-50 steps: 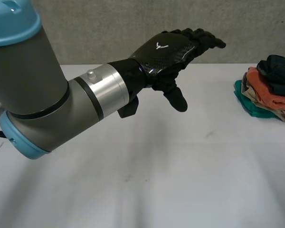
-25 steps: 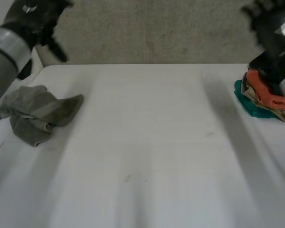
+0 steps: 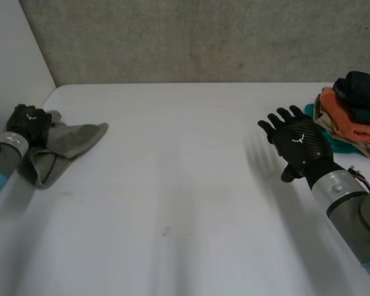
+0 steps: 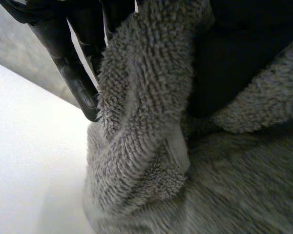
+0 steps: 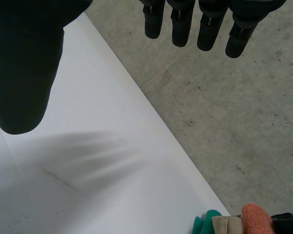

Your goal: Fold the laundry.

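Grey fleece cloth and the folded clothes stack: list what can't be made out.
1. Grey fleece cloth: head view, left hand covers one end; bunched, so its shape is unreadable.
2. Stack of folded clothes: head view, cut off by the picture edge; garment count unclear.

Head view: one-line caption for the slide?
Left hand grips a crumpled grey towel on the white table; open right hand hovers near the stack of clothes.

The towel [image 3: 74, 140] is plain grey, the bench [image 3: 185, 203] white. The pile [image 3: 351, 120] is navy, orange, beige and teal. The left hand [image 3: 28, 122] and right hand [image 3: 299, 143] are black.
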`<state>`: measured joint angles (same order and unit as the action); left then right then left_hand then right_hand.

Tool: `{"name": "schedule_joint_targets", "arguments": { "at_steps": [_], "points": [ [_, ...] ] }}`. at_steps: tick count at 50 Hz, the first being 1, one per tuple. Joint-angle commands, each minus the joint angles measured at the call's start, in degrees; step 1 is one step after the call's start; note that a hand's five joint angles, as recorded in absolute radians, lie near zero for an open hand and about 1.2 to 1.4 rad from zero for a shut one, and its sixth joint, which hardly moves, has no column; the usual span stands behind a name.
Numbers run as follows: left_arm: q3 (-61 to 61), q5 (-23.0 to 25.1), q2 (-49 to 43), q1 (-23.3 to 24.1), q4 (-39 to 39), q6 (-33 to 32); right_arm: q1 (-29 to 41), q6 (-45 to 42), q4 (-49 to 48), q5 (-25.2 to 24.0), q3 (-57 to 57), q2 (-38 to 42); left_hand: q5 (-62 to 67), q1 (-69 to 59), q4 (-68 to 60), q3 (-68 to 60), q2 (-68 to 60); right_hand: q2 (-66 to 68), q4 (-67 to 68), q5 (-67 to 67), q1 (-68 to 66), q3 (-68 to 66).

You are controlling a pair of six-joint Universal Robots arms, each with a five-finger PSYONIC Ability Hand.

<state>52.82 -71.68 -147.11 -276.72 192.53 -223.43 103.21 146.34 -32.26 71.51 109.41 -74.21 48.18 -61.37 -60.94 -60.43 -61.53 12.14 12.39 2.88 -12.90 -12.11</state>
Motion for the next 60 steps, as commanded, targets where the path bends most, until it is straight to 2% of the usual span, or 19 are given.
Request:
{"name": "schedule_joint_targets", "arguments": {
  "at_steps": [1,3,4,7,8,13,18,23,26,27,29,31,33,38,44,48,52,55,60],
  "points": [
    [5.2,-1.3,10.9,5.0,3.7,8.7,0.0,0.1,-0.1,0.5,0.2,-0.2,21.8,-18.6,-19.1,-19.6,-18.5,-2.1,-2.4,-2.9,2.9,2.1],
    [7.2,-1.4,15.1,6.4,3.9,12.7,-0.1,0.1,-0.2,0.5,0.2,-0.3,21.8,-18.6,-19.1,-19.6,-18.5,-2.1,-2.4,-2.9,2.9,2.1],
    [9.2,-1.4,19.2,8.0,4.0,17.5,-0.1,0.1,-0.2,0.5,0.2,-0.3,21.8,-18.6,-19.1,-19.6,-18.5,-2.1,-2.4,-2.9,2.9,2.1],
    [11.7,-1.4,24.9,11.5,3.9,25.1,-0.1,0.3,-0.3,1.5,-0.1,-0.7,21.8,-18.6,-19.1,-19.6,-18.5,-2.1,-2.4,-2.9,2.9,2.1],
    [13.1,-1.4,28.9,14.4,3.9,29.9,-0.1,0.3,-0.3,2.0,-0.2,-0.7,21.8,-18.6,-19.1,-19.6,-18.5,-2.1,-2.4,-2.9,2.9,2.1],
    [16.7,-1.4,36.6,22.4,4.0,40.2,-0.6,1.0,0.0,6.2,-0.5,-1.2,21.8,-18.6,-19.1,-19.6,-18.5,-2.1,-2.4,-2.9,2.9,2.1],
    [19.7,-1.9,36.1,29.3,3.6,42.8,-1.9,2.2,0.1,8.2,-0.5,-2.6,21.8,-18.6,-19.1,-19.6,-18.5,-2.1,-2.4,-2.9,2.9,2.1],
    [19.5,-2.9,26.3,38.1,3.3,43.0,-3.4,4.2,1.3,8.6,-0.9,-3.2,21.8,-18.6,-19.1,-19.6,-18.5,-2.1,-2.4,-2.9,2.9,2.1],
    [19.0,-2.9,21.0,41.3,3.1,44.0,-4.2,5.6,3.1,8.6,-1.7,-3.2,21.8,-18.6,-19.1,-19.6,-18.5,-2.1,-2.4,-2.9,2.9,2.1],
    [18.8,-2.9,18.9,42.5,3.2,44.0,-4.4,6.0,3.5,8.7,-1.9,-3.2,1.7,1.5,1.1,0.6,1.7,-2.1,-2.4,-2.9,2.9,2.1],
    [18.6,-2.8,18.2,43.5,3.1,43.8,-4.9,6.6,4.8,8.7,-2.6,-3.1,-21.9,25.1,24.7,24.2,25.3,-2.1,-2.4,-2.9,2.9,2.1],
    [18.5,-3.0,18.3,44.3,3.2,43.9,-5.3,6.7,5.5,8.6,-2.9,-3.1,-31.4,34.6,34.2,33.7,34.8,-2.1,-2.4,-2.9,2.9,2.1],
    [18.8,-3.5,20.2,44.6,3.5,43.9,-5.6,6.8,6.3,8.5,-3.1,-3.1,-33.3,36.5,36.1,35.6,36.7,-2.1,-2.4,-2.9,2.9,2.1],
    [21.5,-5.7,28.2,41.7,3.2,42.8,-5.4,6.7,7.1,8.4,-3.1,-3.0,-36.4,39.5,39.1,38.6,39.7,-2.1,-2.4,-2.9,2.9,2.1],
    [29.3,-7.1,36.4,33.9,2.8,39.7,-4.6,6.6,11.4,7.6,-3.4,-3.1,-36.2,39.4,39.0,38.4,39.5,-2.1,-2.4,-2.9,2.9,2.1],
    [37.3,-6.6,40.5,28.3,3.3,33.3,-2.3,6.7,18.6,5.1,-6.1,-3.0,-36.0,39.2,38.8,38.3,39.4,-2.1,-2.4,-2.9,2.9,2.1],
    [42.9,-6.1,40.7,21.1,5.2,23.8,0.7,6.9,27.0,3.2,-10.2,-2.3,-35.7,38.9,38.5,37.9,39.0,-2.1,-2.4,-2.9,2.9,2.1],
    [43.5,-4.4,40.1,17.9,5.6,20.0,2.7,8.1,32.3,2.9,-13.1,-0.5,-35.5,38.7,38.3,37.8,38.9,-0.7,-1.0,-1.5,1.5,0.7],
    [41.8,3.7,33.2,10.0,5.0,16.0,5.8,13.0,32.9,2.7,-15.3,2.4,-33.7,36.9,36.4,35.9,37.0,0.8,0.5,0.1,0.0,-0.8]
  ]
}}
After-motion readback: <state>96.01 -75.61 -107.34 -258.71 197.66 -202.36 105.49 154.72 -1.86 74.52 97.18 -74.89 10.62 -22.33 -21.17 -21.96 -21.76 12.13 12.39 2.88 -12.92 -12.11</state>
